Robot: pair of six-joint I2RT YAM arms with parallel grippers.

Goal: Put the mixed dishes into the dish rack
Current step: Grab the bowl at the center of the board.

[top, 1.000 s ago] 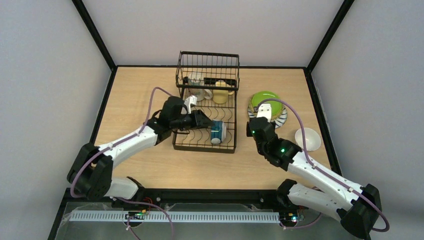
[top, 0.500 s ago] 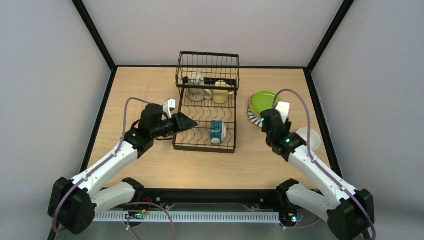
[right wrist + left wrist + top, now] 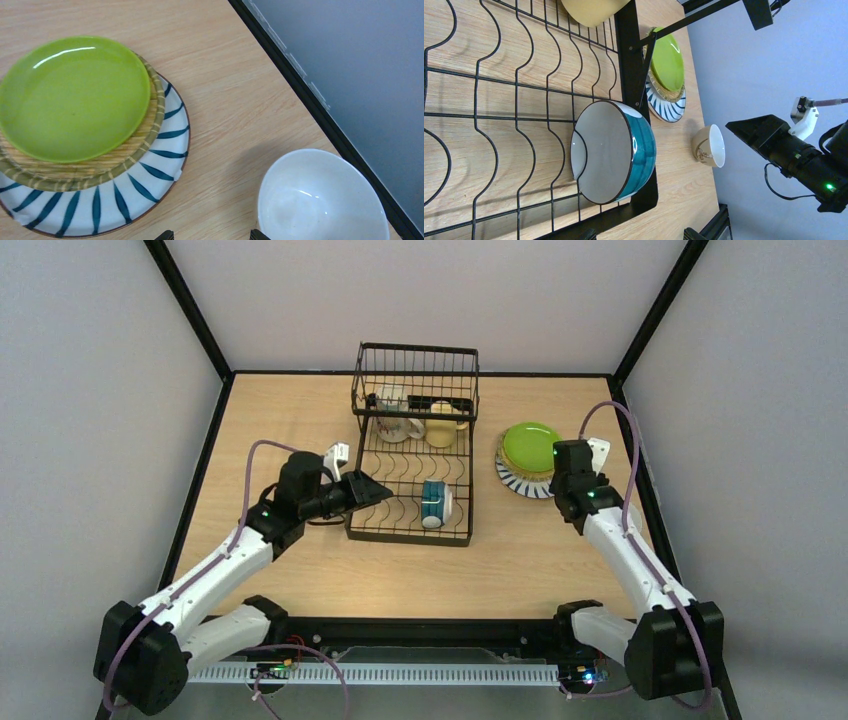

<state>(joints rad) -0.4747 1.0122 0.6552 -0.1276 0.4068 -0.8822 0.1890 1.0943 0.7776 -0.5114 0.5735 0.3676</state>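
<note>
The black wire dish rack [image 3: 412, 512] stands mid-table. A blue bowl [image 3: 435, 504] lies on its side in the rack's near right corner, and also shows in the left wrist view [image 3: 616, 150]. A cream mug [image 3: 400, 426] and a pale yellow mug [image 3: 441, 428] sit at the rack's back. My left gripper [image 3: 372, 490] is open and empty over the rack's left edge. The lime green plate [image 3: 72, 97] lies on the tan plate [image 3: 150, 125], which lies on the striped plate [image 3: 125, 200]. My right gripper [image 3: 211, 235] is open, low between this stack and the white printed bowl [image 3: 320, 197].
The raised wire basket [image 3: 415, 375] stands at the rack's far end. The black frame rail [image 3: 320, 105] runs close to the right of the white bowl. The plate stack [image 3: 528, 452] lies right of the rack. Bare wood lies left of the rack.
My left gripper drew back left from the blue bowl to the rack's left edge. My right arm swung right, from in front of the plates to over the white bowl, which it hides from above.
</note>
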